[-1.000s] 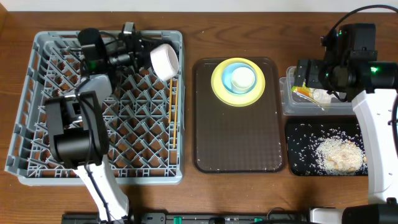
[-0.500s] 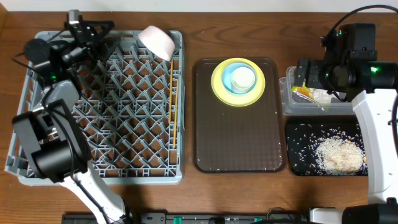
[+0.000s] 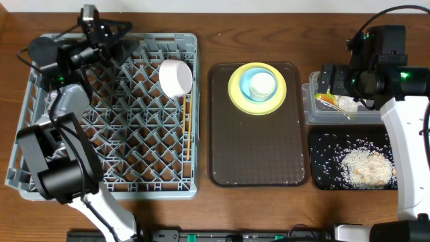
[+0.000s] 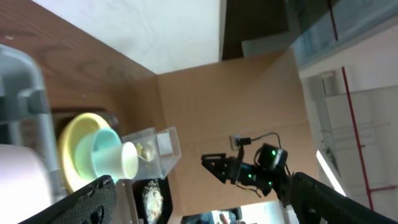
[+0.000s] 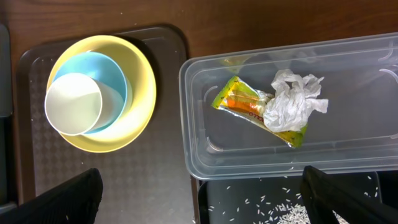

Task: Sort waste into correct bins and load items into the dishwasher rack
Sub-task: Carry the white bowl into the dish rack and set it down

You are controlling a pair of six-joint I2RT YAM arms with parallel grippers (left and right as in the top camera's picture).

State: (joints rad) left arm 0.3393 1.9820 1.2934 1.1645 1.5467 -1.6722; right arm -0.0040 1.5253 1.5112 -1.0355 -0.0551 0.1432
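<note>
While the white bowl (image 3: 177,77) lies on its side among the pegs at the right edge of the grey dishwasher rack (image 3: 148,191), we see the left claw (image 3: 109,33) spread apart with nothing in it over the rack's left corner and the right claw (image 5: 199,180) likewise apart above the clear tub (image 5: 354,143).

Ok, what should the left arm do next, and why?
Probably bring the left gripper back to the white bowl in the rack. Its jaws stand open and empty by the rack's corner, and the white bowl lies on its side among the pegs, so it likely has to be set better.
</note>
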